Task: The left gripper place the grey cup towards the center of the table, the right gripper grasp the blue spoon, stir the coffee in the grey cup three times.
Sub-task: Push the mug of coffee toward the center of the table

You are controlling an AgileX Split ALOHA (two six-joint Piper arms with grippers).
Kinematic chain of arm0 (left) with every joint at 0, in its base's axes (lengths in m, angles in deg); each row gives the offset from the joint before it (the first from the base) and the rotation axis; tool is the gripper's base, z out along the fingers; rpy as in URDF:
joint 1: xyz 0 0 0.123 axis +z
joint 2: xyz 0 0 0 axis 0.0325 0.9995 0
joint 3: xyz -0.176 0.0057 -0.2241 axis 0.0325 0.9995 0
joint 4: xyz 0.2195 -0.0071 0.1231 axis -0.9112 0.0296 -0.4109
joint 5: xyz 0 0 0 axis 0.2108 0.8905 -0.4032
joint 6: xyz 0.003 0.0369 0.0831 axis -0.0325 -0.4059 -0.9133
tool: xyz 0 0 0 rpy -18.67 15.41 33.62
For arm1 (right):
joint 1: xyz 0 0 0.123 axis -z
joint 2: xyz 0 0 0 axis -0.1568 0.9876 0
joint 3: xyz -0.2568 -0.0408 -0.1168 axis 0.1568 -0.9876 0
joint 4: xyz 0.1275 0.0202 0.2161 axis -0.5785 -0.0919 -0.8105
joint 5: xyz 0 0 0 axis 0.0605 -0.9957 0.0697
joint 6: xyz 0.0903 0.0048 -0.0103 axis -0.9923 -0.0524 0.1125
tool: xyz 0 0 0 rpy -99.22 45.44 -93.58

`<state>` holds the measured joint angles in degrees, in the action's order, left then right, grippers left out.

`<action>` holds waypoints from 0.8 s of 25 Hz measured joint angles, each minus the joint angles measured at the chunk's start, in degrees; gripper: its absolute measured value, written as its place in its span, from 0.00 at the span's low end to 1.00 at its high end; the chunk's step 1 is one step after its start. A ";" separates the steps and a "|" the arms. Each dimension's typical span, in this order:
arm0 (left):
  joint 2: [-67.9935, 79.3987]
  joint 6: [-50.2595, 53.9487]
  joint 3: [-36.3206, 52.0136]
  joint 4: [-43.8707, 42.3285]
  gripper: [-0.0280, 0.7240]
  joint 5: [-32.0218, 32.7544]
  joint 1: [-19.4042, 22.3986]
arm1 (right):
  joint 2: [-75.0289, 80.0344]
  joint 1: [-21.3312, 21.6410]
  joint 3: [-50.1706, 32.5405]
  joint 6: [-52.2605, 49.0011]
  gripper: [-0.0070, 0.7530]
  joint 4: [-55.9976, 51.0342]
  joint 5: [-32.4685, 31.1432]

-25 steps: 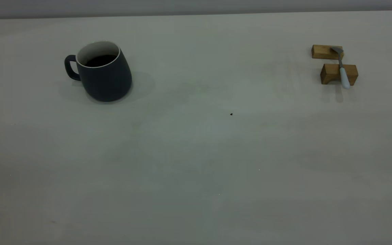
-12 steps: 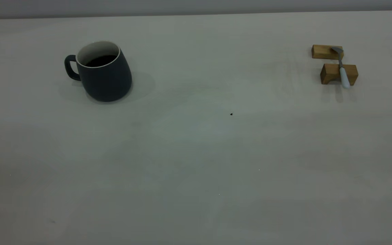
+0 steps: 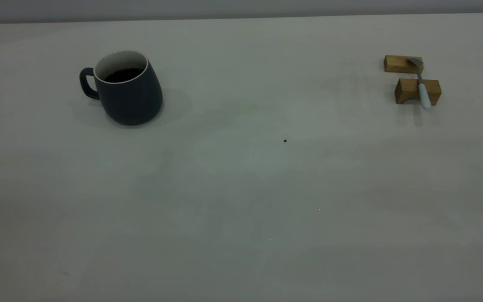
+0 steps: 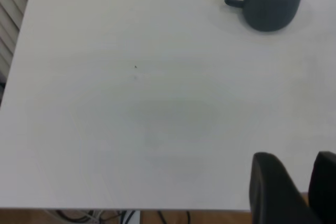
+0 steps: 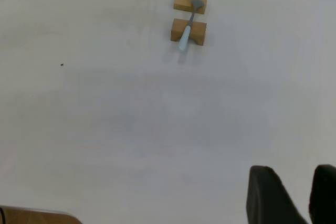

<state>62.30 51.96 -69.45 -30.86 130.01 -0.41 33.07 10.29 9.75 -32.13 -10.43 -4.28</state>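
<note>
The grey cup (image 3: pixel 130 94) stands upright at the far left of the table (image 3: pixel 241 188), handle to the left, with dark coffee (image 3: pixel 124 74) inside. The blue spoon (image 3: pixel 422 86) lies across two wooden blocks at the far right, bowl on the farther block. Neither gripper shows in the exterior view. In the left wrist view the left gripper (image 4: pixel 296 163) hangs open and empty near the table's edge, far from the cup (image 4: pixel 270 6). The right gripper (image 5: pixel 291 174) is open and empty too, well away from the spoon (image 5: pixel 186 34).
Two small wooden blocks (image 3: pixel 403 63) (image 3: pixel 411 90) carry the spoon. A tiny dark speck (image 3: pixel 285 141) marks the table's middle. The left wrist view shows the table's near edge (image 4: pixel 157 209) with cables below it.
</note>
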 joint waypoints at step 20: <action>80.55 -25.02 -27.58 0.89 0.65 -23.25 0.00 | 0.00 0.00 0.00 0.00 0.32 0.00 0.00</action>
<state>142.84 26.94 -97.03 -29.98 106.76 -0.41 33.07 10.29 9.75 -32.13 -10.43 -4.28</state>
